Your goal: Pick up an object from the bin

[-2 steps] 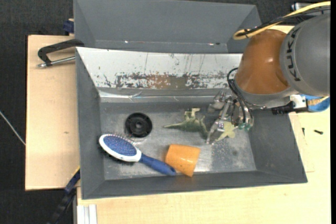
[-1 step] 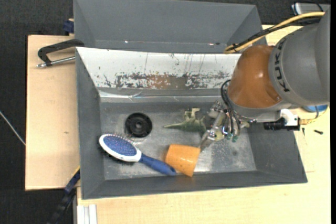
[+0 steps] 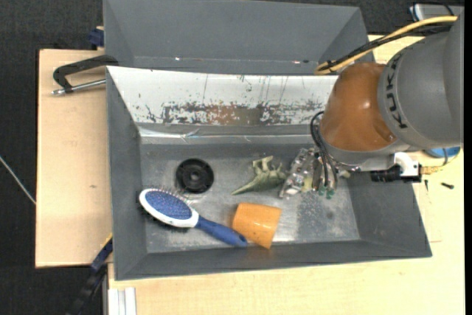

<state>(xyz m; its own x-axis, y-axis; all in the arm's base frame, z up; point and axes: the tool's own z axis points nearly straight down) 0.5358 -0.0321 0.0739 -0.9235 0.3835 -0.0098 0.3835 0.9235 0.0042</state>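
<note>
Olive-green toy (image 3: pixel 264 175), crumpled and spiky, maybe a small figure; hard to say more from here. It lies mid-floor of the bin (image 3: pixel 324 221), a little toward the back wall. It is the thing nearest the claw (image 3: pixel 310 177).

Relation that matters: the toy sits just beside the claw, on the side away from the arm, toward the view's left. Its near end looks to touch the claw's metal, or close to it. It is beside the claw, not under it.

Long axis: runs from a thin point low on the left up to the bulkier end by the claw, slanted only a little off the line between the two.

Claw: down low near the bin floor, hanging from the orange wrist cover (image 3: pixel 358 122). Cannot tell whether it is apart or together; the metalwork is too tangled with wires to read. Nothing seen gripped.

Judgement: a grasp on the toy would need a short shift left, closing across the slanted axis.

Further out: orange cup (image 3: pixel 257 223) on its side toward the front wall. Blue brush (image 3: pixel 177 209) touching the cup, handle end toward it. Black disc (image 3: pixel 195 175) apart, further left.
</note>
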